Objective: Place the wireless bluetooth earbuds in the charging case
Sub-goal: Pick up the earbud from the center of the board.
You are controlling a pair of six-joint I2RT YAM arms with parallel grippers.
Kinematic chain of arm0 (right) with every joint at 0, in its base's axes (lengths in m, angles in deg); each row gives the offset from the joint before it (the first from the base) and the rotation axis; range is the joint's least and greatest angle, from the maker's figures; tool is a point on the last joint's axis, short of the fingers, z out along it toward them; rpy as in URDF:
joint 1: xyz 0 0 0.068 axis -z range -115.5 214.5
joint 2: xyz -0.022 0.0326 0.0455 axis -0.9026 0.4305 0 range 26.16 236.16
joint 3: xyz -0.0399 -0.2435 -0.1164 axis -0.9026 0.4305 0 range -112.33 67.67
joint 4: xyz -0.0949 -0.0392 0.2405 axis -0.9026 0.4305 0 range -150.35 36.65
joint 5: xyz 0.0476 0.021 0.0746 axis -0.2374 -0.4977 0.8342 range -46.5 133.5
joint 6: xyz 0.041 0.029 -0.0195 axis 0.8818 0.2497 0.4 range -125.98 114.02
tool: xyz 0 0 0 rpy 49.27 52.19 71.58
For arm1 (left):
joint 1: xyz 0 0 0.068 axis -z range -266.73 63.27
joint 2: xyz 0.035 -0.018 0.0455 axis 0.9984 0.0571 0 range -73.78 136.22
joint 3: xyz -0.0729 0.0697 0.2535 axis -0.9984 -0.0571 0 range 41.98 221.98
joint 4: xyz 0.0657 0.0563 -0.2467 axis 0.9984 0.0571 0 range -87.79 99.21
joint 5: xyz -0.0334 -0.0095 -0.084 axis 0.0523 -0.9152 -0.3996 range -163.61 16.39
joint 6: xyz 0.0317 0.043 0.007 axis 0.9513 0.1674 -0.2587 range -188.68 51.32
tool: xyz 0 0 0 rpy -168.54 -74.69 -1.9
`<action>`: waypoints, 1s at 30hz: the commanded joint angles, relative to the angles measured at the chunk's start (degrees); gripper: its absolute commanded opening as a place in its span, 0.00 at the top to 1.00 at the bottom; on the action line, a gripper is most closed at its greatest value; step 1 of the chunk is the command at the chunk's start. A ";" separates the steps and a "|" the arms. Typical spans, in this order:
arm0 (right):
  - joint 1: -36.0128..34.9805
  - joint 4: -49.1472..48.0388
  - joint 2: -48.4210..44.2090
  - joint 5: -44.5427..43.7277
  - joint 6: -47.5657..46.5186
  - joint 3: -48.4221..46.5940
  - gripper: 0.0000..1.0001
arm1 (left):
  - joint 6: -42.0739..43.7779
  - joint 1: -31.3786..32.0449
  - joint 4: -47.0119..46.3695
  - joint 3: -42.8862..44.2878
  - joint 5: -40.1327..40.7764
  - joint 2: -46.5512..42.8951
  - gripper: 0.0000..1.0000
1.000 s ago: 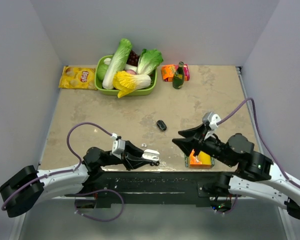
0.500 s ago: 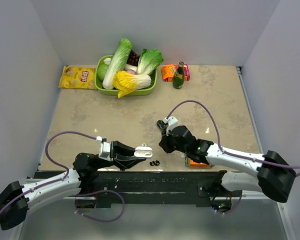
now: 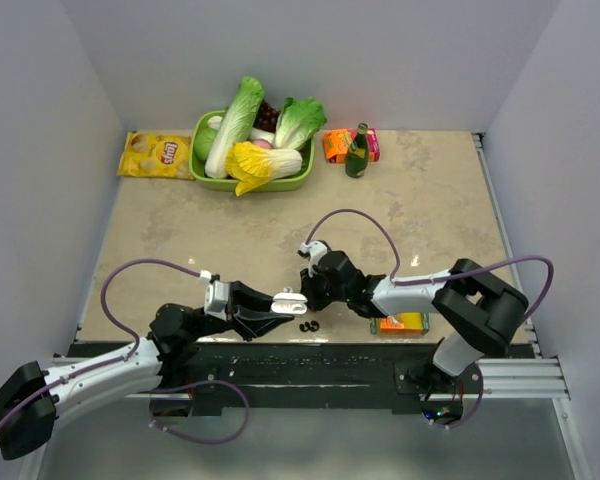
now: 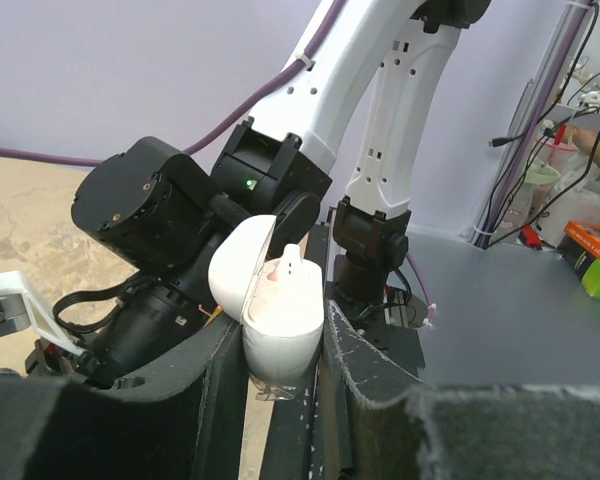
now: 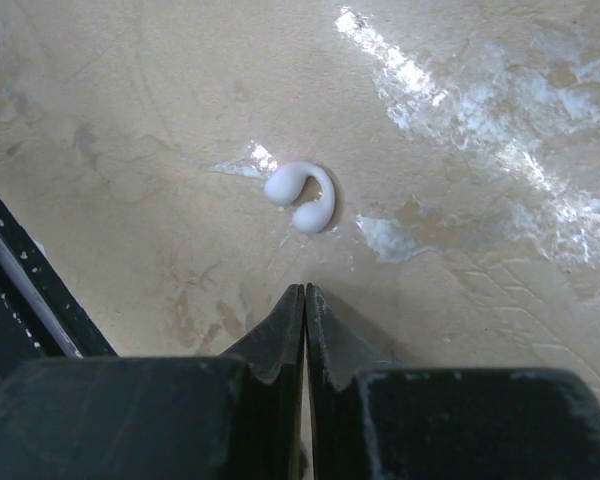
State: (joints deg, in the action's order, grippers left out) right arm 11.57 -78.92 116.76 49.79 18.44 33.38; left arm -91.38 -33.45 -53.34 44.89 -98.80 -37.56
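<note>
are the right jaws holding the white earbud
No, the white earbud lies on the table just ahead of the right jaws, which are shut on nothing.

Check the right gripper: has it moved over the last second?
Yes. The right gripper has swung left across the table, from right beside the orange box to well left of it, close to the white case.

The top external camera looks down from high behind the near edge of the mottled beige tabletop (image 3: pixel 180 240), taking it all in. The left wrist camera looks level past a close glossy white open-lidded charging case (image 4: pixel 280 320) at the white-and-black right arm (image 4: pixel 380 110), shared with overhead. The right wrist camera stares closely down at that tabletop.
</note>
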 commanded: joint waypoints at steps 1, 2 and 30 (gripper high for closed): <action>-0.07 -7.17 1.32 3.38 0.36 -2.02 0.93 | 1.43 0.16 -2.55 -5.20 0.23 0.33 1.00; 0.02 -8.23 2.20 3.73 0.88 -2.02 0.93 | 1.34 0.16 -2.72 -5.29 0.23 0.51 1.00; 6.25 -8.68 9.77 0.23 1.33 -7.20 0.75 | 0.99 0.16 -2.90 -6.35 0.49 -0.02 1.00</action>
State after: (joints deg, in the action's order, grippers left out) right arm 16.73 -87.77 126.25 52.13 20.10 28.12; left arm -91.42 -33.45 -53.80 44.87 -98.80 -37.21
